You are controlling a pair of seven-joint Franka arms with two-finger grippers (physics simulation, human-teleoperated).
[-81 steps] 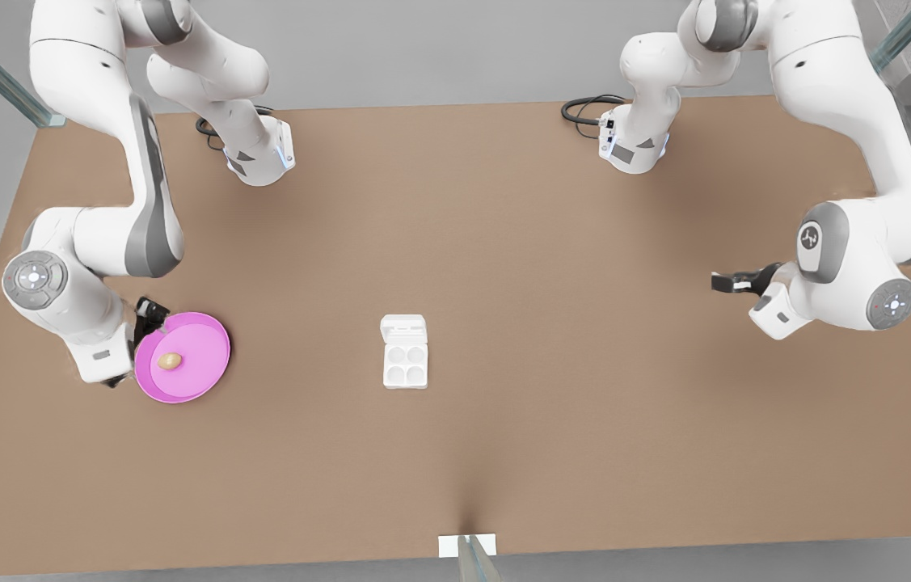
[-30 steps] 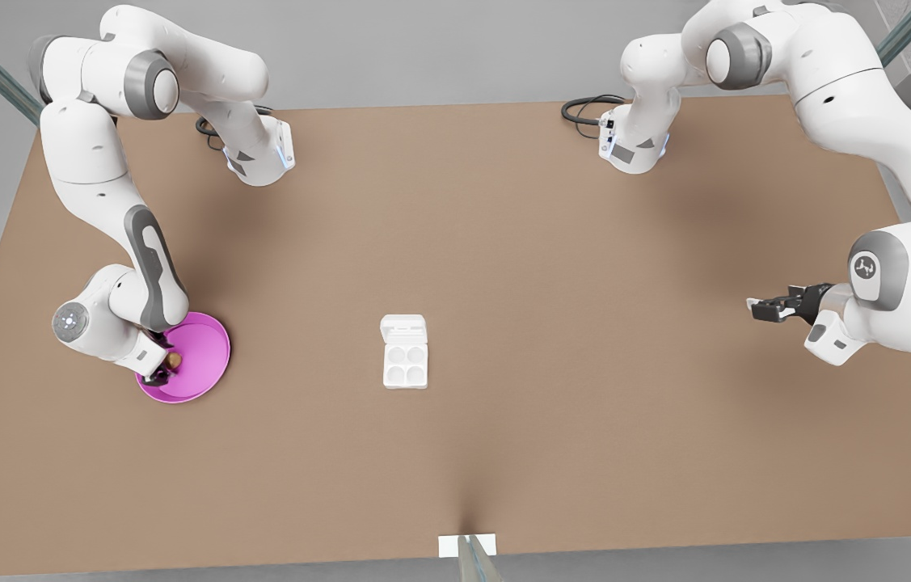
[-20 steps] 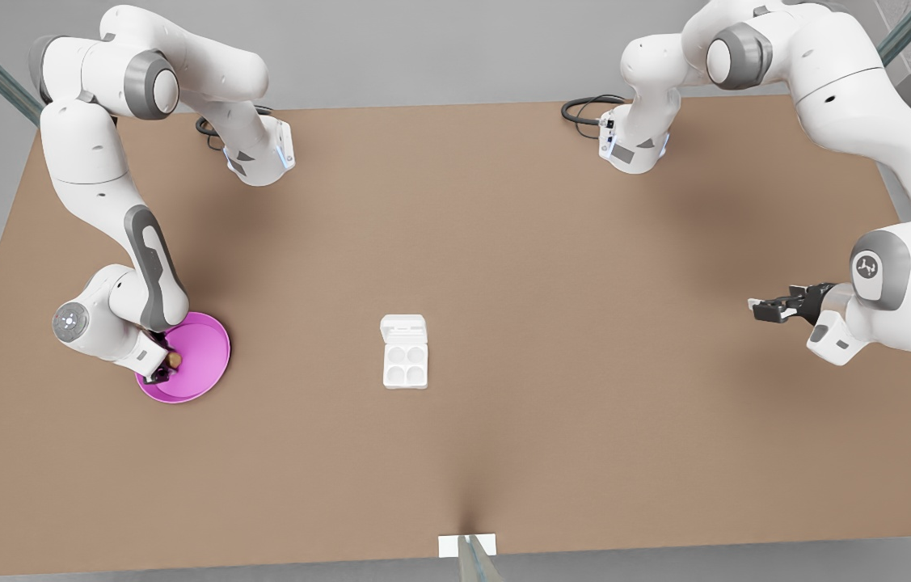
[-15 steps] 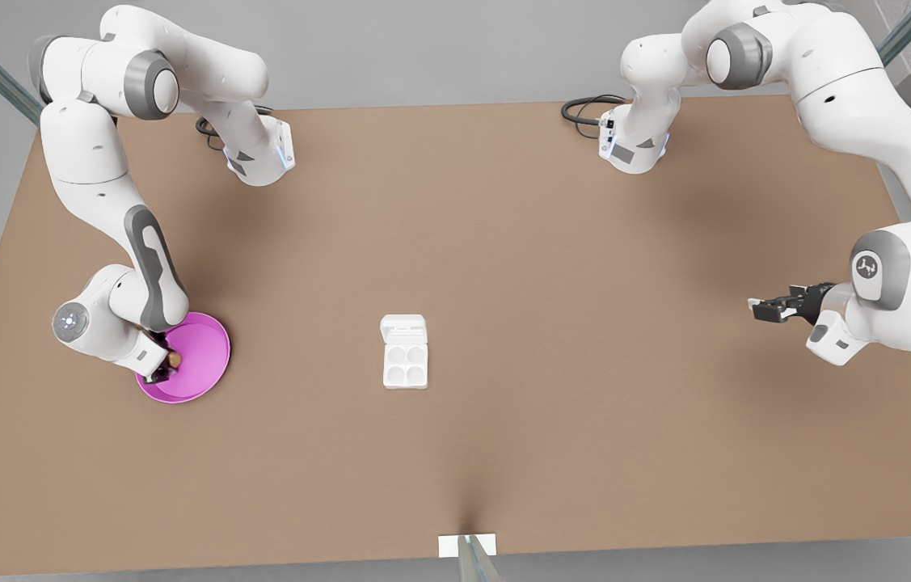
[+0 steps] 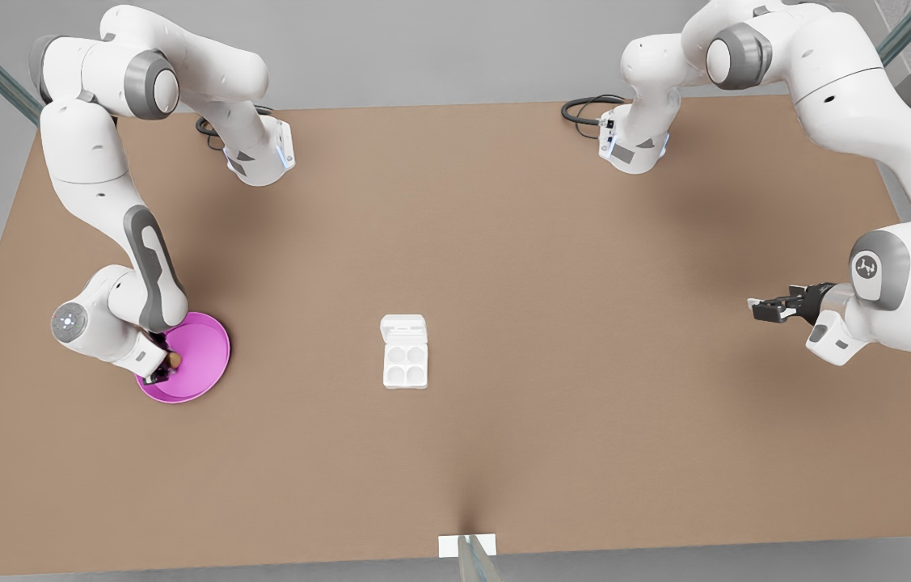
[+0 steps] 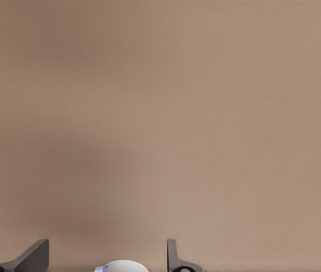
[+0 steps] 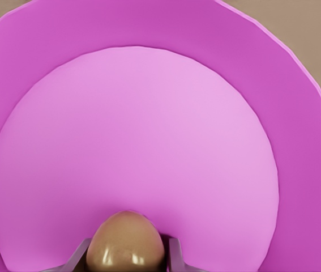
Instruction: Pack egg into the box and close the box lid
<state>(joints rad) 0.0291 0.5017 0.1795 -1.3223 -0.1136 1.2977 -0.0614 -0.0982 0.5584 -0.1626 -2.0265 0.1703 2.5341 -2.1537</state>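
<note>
Right wrist view: the right gripper [image 7: 127,262] has its two dark fingers [image 7: 76,258] pressed against either side of the egg [image 7: 125,247], which sits low on the pink plate [image 7: 149,119]. They look clamped on it, though whether it has left the plate's floor cannot be told. To do this step well, the grip should stay square across the egg's widest part and just firm enough not to let the smooth shell slip, and the lift should go straight up clear of the plate's raised rim before any sideways travel. In the front view this gripper [image 5: 162,369] is at the plate's [image 5: 208,356] edge on the front view's left, with the box [image 5: 404,364] well apart near the middle of the desk [image 5: 504,242], its four cups empty and the box lid [image 5: 404,329] lying open behind them. The left gripper [image 5: 762,309] waits above bare desk on the front view's right, its fingers [image 6: 174,258] spread apart and holding nothing.
</note>
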